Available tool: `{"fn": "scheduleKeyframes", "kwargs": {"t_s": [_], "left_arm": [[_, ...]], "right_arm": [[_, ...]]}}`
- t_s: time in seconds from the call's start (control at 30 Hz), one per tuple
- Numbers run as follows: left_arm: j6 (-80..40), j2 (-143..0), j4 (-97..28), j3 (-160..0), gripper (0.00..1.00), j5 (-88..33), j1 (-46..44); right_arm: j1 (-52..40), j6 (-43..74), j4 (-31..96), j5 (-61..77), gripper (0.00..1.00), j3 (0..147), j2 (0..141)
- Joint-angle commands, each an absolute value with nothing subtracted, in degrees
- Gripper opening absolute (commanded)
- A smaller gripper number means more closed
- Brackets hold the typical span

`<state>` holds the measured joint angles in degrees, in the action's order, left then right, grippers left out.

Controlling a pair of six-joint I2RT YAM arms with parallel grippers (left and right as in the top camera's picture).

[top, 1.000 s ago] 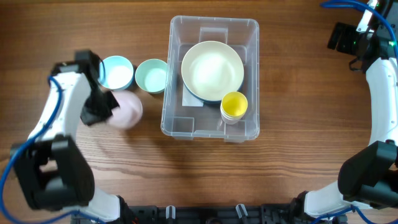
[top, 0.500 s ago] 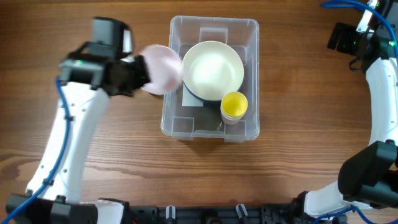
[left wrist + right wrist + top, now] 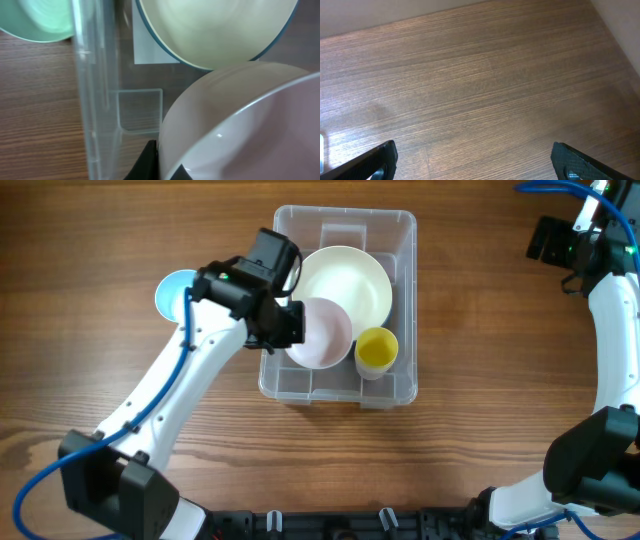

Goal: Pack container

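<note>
Clear plastic container (image 3: 340, 230) sits mid-table, right at 3 o'clock of the left gripper (image 3: 298, 325), which clamps a pink bowl (image 3: 322, 335) over its 9 o'clock wall. Right gripper (image 3: 475, 160) gapes wide, far off at 2 o'clock. White label (image 3: 150, 50) on its floor, can't read it.

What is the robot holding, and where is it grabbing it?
The left gripper holds the pink bowl by its rim. The right gripper is open and holds nothing.

White left arm (image 3: 170, 390) outstretched, black left claw (image 3: 290, 323) clamped on pale pink round bowl (image 3: 322, 332) rim. White right arm (image 3: 612, 340) folded back, black right claw (image 3: 472, 162) splayed wide.
</note>
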<state>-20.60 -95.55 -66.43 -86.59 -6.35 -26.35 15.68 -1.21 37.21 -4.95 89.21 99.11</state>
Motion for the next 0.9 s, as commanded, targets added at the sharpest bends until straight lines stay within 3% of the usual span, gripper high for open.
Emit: {"fn": "scheduleKeyframes", "kwargs": {"t_s": [0.0, 0.03, 0.07, 0.13, 0.57, 0.8, 0.87], "left_arm": [[-20.1, -96.6, -66.4, -86.2, 0.13, -6.8, -27.5], [-20.1, -96.6, -66.3, -86.2, 0.40, -6.8, -27.5], [-20.1, -96.5, -66.3, -86.2, 0.54, -6.8, -27.5], [-20.1, -96.4, -66.2, -86.3, 0.60, -6.8, -27.2], [-20.1, -94.0, -65.3, -93.1, 0.62, -1.8, -14.0], [-20.0, -94.0, -64.7, -93.1, 0.52, -4.4, -10.0], [-19.7, -94.0, -64.8, -93.0, 0.42, -6.0, -10.5]], "right_arm": [[15.3, -1.4, 37.1, -4.8, 1.00, 88.6, 99.2], [15.3, -1.4, 37.1, -4.8, 1.00, 88.6, 99.2], [15.3, -1.4, 37.1, -4.8, 1.00, 88.6, 99.2], [15.3, -1.4, 37.1, -4.8, 1.00, 88.6, 99.2], [15.3, -1.3, 37.1, -4.8, 1.00, 88.6, 99.2], [15.3, -1.4, 37.1, -4.8, 1.00, 88.6, 99.2], [15.3, -1.3, 37.1, -4.8, 1.00, 88.6, 99.2]]}}
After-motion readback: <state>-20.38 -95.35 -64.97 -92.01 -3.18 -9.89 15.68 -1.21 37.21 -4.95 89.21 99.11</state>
